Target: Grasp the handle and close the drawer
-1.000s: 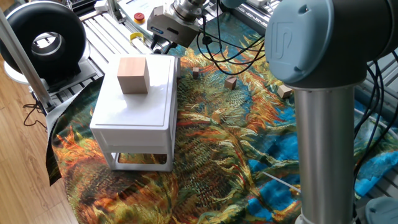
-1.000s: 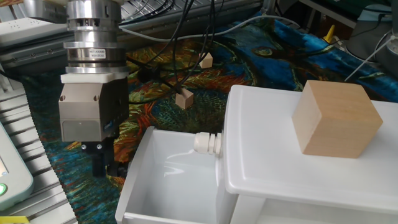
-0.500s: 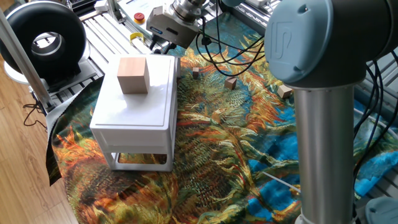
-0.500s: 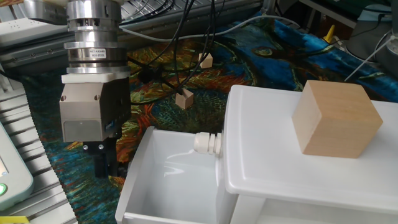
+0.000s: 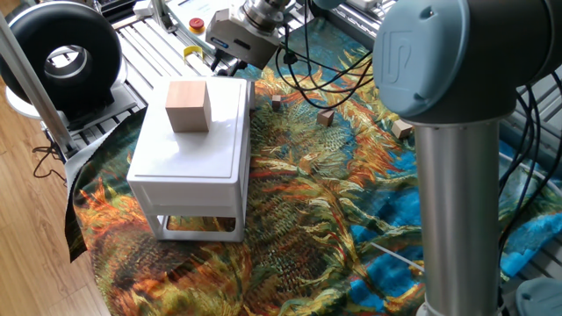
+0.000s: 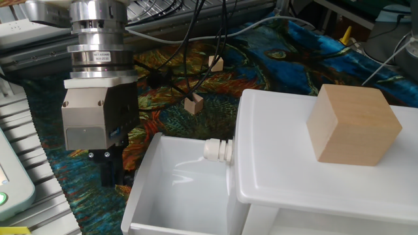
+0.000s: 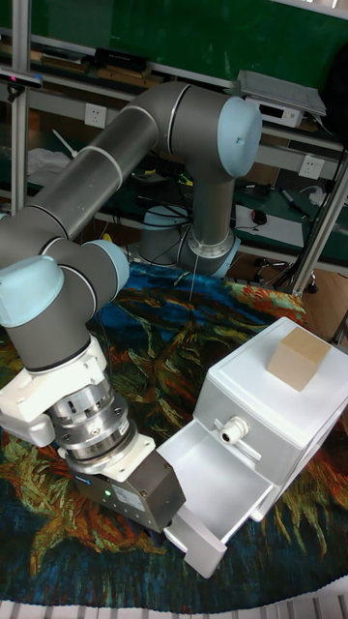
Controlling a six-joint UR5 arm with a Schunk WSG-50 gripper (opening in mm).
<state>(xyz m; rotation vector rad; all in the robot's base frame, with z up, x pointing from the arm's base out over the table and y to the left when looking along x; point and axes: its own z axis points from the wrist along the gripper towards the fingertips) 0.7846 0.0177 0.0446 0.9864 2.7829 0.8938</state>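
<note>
The white drawer (image 6: 171, 190) stands pulled out of the small white cabinet (image 6: 294, 171), its inside bare. In the tall fixed view the drawer (image 7: 209, 470) juts toward the lower left. My gripper (image 6: 111, 172) hangs just left of the drawer's front wall, dark fingers pointing down and close to it. Behind the cabinet (image 5: 189, 151) the gripper (image 5: 225, 65) shows two dark fingers slightly apart, so it looks open. The handle is hidden behind the drawer's front and the gripper body (image 7: 145, 495). A round white knob (image 6: 217, 150) sits on the cabinet face above the drawer.
A tan wooden cube (image 6: 353, 124) rests on the cabinet top. Small wooden blocks (image 6: 193, 103) (image 6: 216, 63) lie on the patterned cloth (image 5: 334, 219), with black cables (image 6: 186, 59) over it. A black round device (image 5: 61, 57) and metal rails stand at the table's edge.
The gripper has shifted slightly toward the drawer's front wall. The drawer, cabinet and cube have not moved.
</note>
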